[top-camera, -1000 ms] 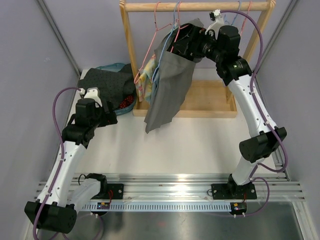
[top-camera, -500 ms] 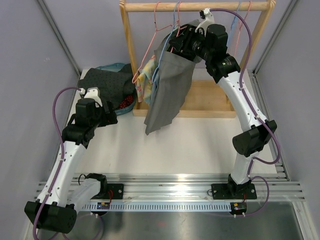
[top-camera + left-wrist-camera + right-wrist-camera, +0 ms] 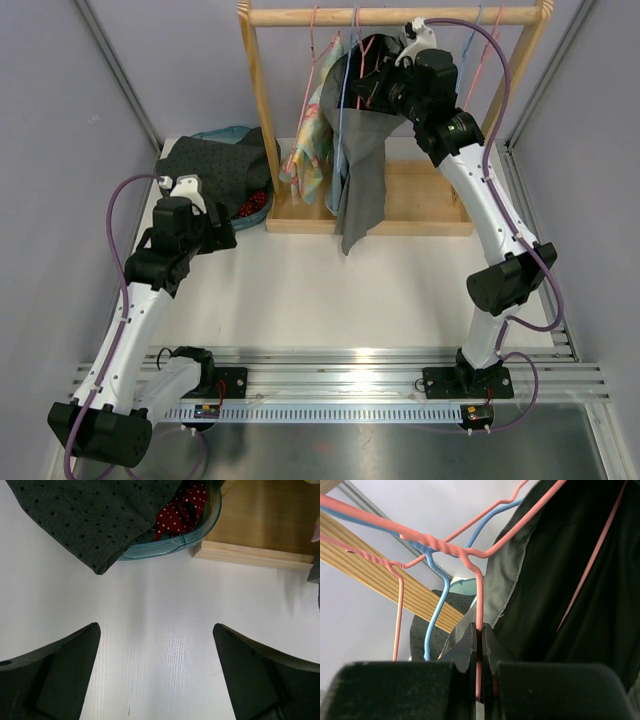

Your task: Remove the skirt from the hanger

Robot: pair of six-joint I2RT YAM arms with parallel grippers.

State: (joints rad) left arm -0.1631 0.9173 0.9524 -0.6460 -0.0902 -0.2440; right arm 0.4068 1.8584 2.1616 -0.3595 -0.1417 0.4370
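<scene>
Drooping grey skirt [image 3: 365,150], twisted pink wire hanger [image 3: 442,547]

Right fingers [image 3: 468,647] closed, pinching the vertical wire of a pink hanger [image 3: 445,547] below its twisted neck. The wire runs straight down between the tips. Skirt [image 3: 570,590] fills the right half of the view: dark inside, grey edge along its left side, close to the fingers. A pink wire crosses the dark fabric diagonally; can't tell which hanger it belongs to. Blue hanger [image 3: 439,605] just left of the fingers, second pink hanger [image 3: 397,615] further left. Wooden rail [image 3: 375,580] runs diagonally behind them. Dotted dark cloth [image 3: 427,635] low in the background, blurred.
</scene>
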